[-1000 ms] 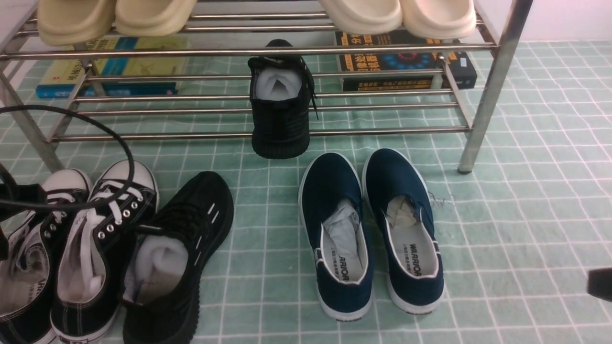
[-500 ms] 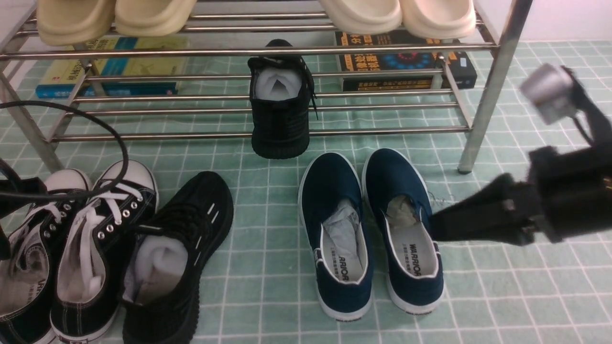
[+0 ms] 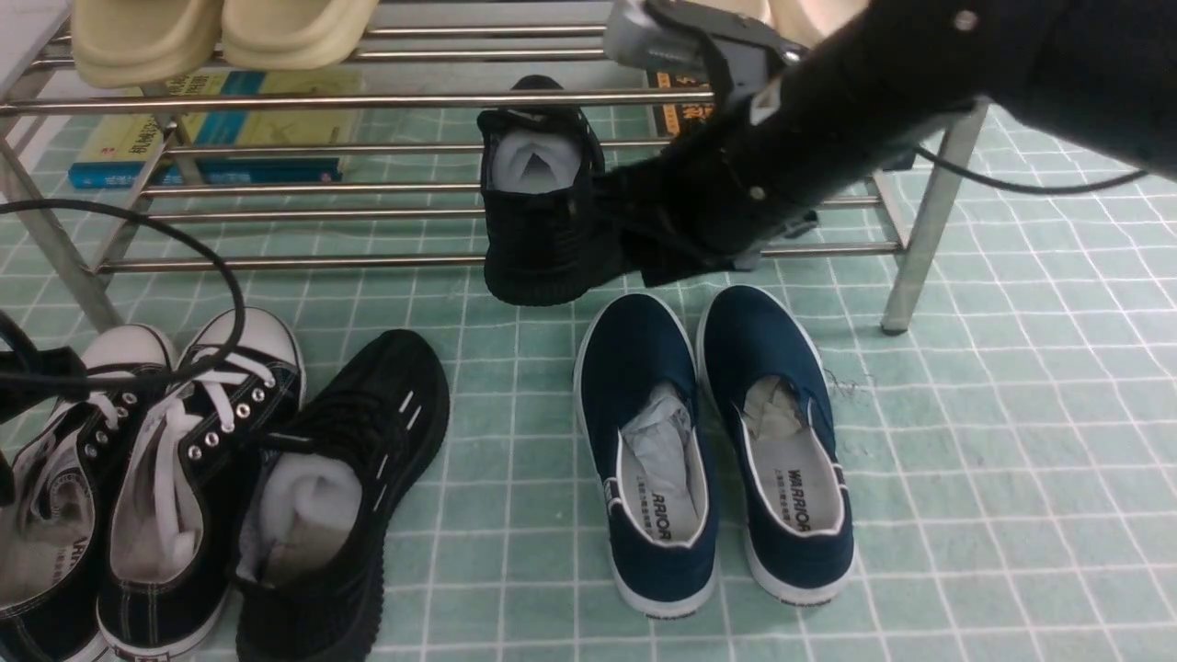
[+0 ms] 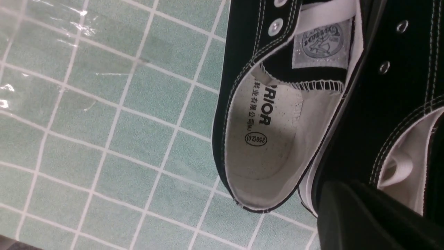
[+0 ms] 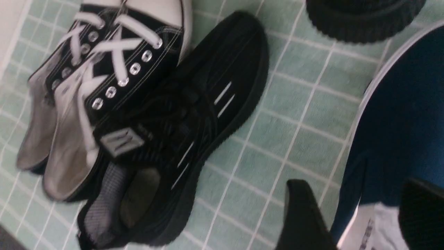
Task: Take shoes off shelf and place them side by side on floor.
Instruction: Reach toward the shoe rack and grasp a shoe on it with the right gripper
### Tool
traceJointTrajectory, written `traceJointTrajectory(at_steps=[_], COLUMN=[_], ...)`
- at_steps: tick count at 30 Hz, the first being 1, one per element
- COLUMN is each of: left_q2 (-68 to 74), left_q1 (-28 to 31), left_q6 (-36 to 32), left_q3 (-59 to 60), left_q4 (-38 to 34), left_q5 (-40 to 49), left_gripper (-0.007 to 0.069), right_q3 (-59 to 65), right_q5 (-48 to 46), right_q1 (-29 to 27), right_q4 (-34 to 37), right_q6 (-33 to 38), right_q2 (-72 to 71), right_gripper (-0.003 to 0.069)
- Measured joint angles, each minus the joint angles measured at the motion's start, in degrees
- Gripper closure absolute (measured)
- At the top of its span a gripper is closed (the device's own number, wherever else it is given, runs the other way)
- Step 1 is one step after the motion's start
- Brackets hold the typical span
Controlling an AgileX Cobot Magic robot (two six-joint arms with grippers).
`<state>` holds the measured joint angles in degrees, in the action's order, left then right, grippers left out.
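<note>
The right arm [image 3: 919, 83] is stretched down-left, and the right tool [image 3: 644, 244], seen spread wide and empty, is just beside the black knit sneaker [image 3: 538, 230] overhanging the lower front edge of the steel-rod shelf [image 3: 276, 262]. The other knit sneaker [image 3: 349, 478] lies on the mint-green gridded floor [image 3: 1011, 460]. The left tool [image 4: 367, 215] is cut off; it is nearly closed.

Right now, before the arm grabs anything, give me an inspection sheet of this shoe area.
Surface: green tiled floor, white grid lines.
Job's things: one black knit shoe on the shelf, lower tier, heel overhanging; its mate on the floor beside the canvas sneakers.
Clutter: canvas sneakers, navy slip-ons, beige slippers, books.
Grippers: right gripper open, empty; left gripper over canvas sneakers, nearly closed.
Cables: black cable looped over the sneakers; second cable at the right.
Surroundings: nothing seen.
</note>
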<state>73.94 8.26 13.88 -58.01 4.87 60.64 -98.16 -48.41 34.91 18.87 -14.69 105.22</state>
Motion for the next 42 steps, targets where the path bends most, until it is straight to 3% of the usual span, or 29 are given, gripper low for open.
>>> traceJointTrajectory(at_steps=[4,7,21,33,42], left_q2=[0.0,0.0,0.0,0.0,0.0], left_q1=[0.0,0.0,0.0,0.0,0.0], left_q6=[0.0,0.0,0.01,0.05,0.05], left_q3=[0.0,0.0,0.0,0.0,0.0], left_q4=[0.12,0.18,0.34,0.34,0.34], left_q5=[0.13,0.12,0.29,0.29,0.29], left_gripper=[0.0572,0.0571,0.0554,0.055,0.0549], right_q3=[-10.4,-16.9,-21.46,-21.7,-21.74], right_q5=[-1.78,-1.41,11.94,15.73,17.54], right_q1=[0.0,0.0,0.0,0.0,0.0], right_q4=[-7.32,-11.07,-21.69,-22.75,-25.17], right_q6=[-7.45,-11.4,-25.93,-30.86,-35.85], right_q2=[7.66,12.49,22.34,25.62,26.15], right_gripper=[0.0107,0.0075,0.009,0.0182,0.0193])
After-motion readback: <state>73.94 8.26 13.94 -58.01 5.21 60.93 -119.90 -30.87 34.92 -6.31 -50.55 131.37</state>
